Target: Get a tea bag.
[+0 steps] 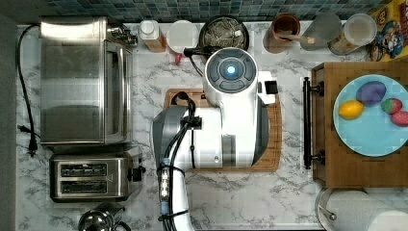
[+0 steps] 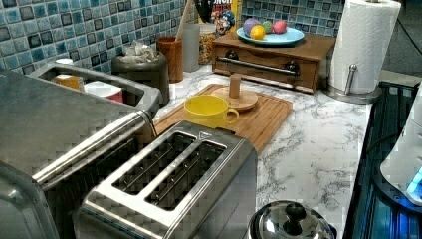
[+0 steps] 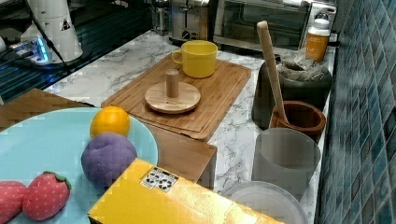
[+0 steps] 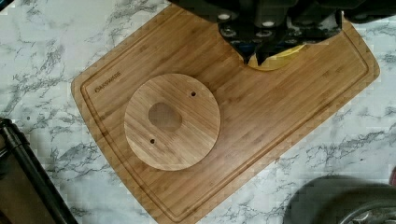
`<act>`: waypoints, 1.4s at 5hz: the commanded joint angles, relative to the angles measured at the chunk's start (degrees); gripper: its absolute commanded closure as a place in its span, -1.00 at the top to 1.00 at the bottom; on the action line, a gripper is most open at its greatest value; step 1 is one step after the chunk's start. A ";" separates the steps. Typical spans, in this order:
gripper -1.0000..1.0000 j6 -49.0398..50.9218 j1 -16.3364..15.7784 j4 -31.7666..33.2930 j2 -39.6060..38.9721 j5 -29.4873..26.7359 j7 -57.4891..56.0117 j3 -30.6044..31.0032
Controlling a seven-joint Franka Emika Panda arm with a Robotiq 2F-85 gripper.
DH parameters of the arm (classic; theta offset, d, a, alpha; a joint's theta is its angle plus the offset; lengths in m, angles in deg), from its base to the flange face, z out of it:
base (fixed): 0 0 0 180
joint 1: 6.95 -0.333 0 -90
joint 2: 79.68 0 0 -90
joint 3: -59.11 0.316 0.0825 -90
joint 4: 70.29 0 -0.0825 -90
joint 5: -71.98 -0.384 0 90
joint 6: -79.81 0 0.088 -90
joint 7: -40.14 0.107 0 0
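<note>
We are seeing a round wooden stand [image 4: 172, 121] lying on the cutting board [image 4: 289, 116] beside the jaws — a yellow mug [image 4: 273, 63] is sitting directly beneath them.

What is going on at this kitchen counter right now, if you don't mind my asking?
A Franka arm hangs over the bamboo cutting board, which carries a yellow mug and a round wooden stand. Its pincer holds nothing. The dark container of tea bags stands by the tiled wall, beside the board, and looks untouched, so the fetching has not started yet.
</note>
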 commanded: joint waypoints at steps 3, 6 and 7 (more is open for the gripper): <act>-1.00 -14.92 -0.45 -7.73 -4.10 5.65 2.48 0.57; 1.00 -14.33 -1.03 -20.82 -11.49 7.12 3.60 0.51; 1.00 -15.82 -0.61 -22.03 -12.79 5.97 3.09 0.88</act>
